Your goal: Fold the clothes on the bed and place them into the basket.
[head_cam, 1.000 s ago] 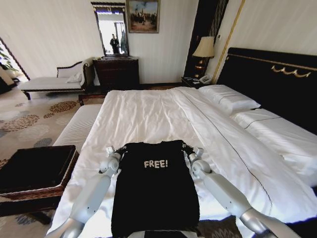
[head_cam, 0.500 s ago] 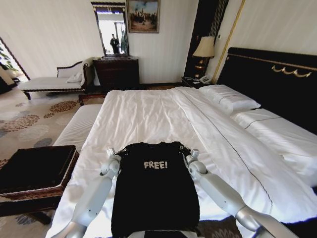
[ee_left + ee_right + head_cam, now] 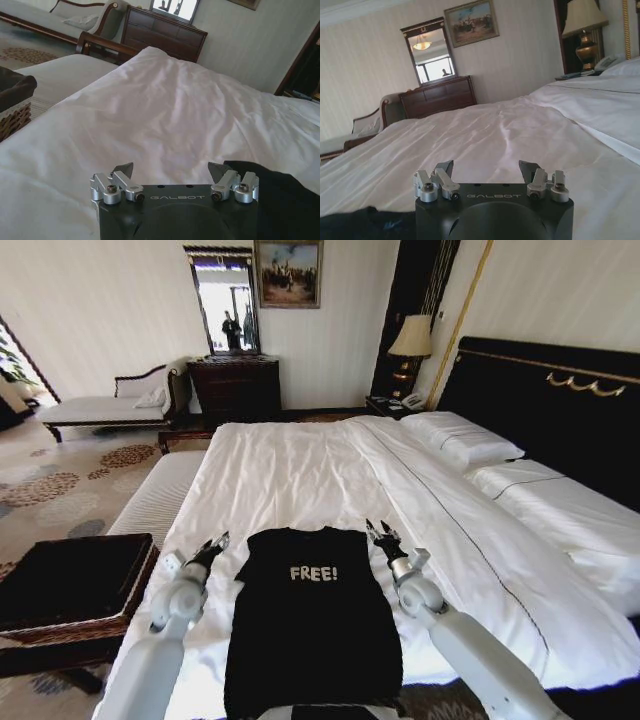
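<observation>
Left gripper [image 3: 218, 541] and right gripper [image 3: 378, 532]: jaws spread, empty, flanking black T-shirt [image 3: 312, 615] flat on bed [image 3: 300, 470].

A lamp [image 3: 412, 336] stands near a dark headboard.

- The right gripper [image 3: 486, 171] hangs low over the bed [image 3: 520, 135], its two dark fingertips spread apart with nothing between them.
- The bed's white duvet, softly wrinkled, stretches away beyond the gripper.
- A strip of the black T-shirt [image 3: 365, 224] lies on the duvet just beside the gripper's body.
- Past the bed's far edge stands a dark wooden dresser [image 3: 437, 96] against a striped wall.
- A mirror [image 3: 428, 52] rises above the dresser, with a framed painting [image 3: 471, 23] beside it.
- An unlit lamp [image 3: 583, 30] stands beyond the bed, well apart from the dresser.
</observation>
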Robot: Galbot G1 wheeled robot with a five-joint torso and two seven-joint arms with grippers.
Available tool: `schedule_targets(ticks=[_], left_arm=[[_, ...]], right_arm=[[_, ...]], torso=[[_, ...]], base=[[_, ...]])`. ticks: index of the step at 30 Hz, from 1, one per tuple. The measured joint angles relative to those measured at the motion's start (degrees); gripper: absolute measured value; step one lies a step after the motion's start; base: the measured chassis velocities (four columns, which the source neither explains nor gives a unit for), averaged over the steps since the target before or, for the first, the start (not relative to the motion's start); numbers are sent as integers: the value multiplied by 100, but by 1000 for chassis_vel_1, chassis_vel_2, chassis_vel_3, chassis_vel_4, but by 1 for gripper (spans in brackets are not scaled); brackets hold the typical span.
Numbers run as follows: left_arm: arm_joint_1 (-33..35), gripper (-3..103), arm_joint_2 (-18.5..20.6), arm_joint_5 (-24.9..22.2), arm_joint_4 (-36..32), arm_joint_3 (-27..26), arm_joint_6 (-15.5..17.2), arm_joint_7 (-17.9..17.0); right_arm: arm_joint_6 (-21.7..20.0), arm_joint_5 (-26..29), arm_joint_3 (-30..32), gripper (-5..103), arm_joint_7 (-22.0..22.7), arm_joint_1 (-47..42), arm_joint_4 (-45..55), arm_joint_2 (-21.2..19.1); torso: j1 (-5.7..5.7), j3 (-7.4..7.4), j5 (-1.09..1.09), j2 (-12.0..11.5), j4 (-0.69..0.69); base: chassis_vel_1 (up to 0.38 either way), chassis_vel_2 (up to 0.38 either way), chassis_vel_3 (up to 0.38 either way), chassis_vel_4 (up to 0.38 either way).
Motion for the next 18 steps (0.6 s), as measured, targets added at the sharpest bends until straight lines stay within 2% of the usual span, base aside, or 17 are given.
schedule_targets(ticks=[1, 2, 3, 4, 5, 6, 8, 11, 13, 15, 17, 18], left_arm=[[261, 90, -97, 258, 8, -103, -243, 357], [396, 94, -159, 421, 35, -163, -400, 534], [523, 94, -242, 580, 66, -235, -585, 695], [523, 94, -242, 580, 66, -235, -585, 695], [606, 98, -320, 645, 79, -295, -717, 785], [662, 100, -404, 612, 77, -368, -807, 819], [679, 100, -447, 536, 66, -411, -834, 819], [644, 100, -492, 324, -1, -490, -842, 795], [626, 100, -483, 315, -6, -491, -839, 785], [545, 100, -443, 289, -14, -491, -781, 701], [509, 100, -427, 289, 4, -482, -754, 630], [509, 100, -427, 289, 4, -482, -754, 630]], right_arm=[[-1, -489, -87, 81, -2, -94, -46, 17], [-5, -762, -149, 81, -2, -153, -71, 20], [-19, -1032, -235, 86, 9, -221, -82, 16], [-19, -1032, -235, 86, 9, -221, -82, 16], [-38, -1206, -328, 91, 37, -277, -81, -1], [-74, -1348, -428, 96, 76, -328, -68, -34], [-105, -1397, -481, 99, 120, -349, -47, -55], [-436, -1364, -687, 100, 621, -393, 219, -175], [-536, -1359, -724, 100, 741, -391, 295, -222], [-1022, -1568, -1009, 100, 1223, -265, 516, -487], [-1220, -1808, -1312, 100, 1400, -116, 571, -752], [-1220, -1808, -1312, 100, 1400, -116, 571, -752]], torso=[[0, 0, 2, 0, 0], [0, 0, 2, 0, -3], [0, 0, 1, 0, -6], [0, 0, 1, 0, -6], [-1, 0, 1, 0, -6], [0, 0, 2, 0, -7], [0, 0, 2, 0, -7], [1, 1, 2, -1, -7], [1, 1, 2, -1, -6], [1, 1, 2, -1, -7], [1, 1, 2, -1, -6], [1, 1, 2, -1, -6]], base=[[0, 0, 0, 0], [0, 0, 0, 0], [0, 0, 0, 0], [0, 0, 0, 0], [0, 0, 0, 0], [0, 0, 0, 0], [0, 0, 0, 0], [0, 0, 0, 0], [0, 0, 0, 0], [0, 0, 0, 0], [0, 0, 0, 0], [0, 0, 0, 0]])
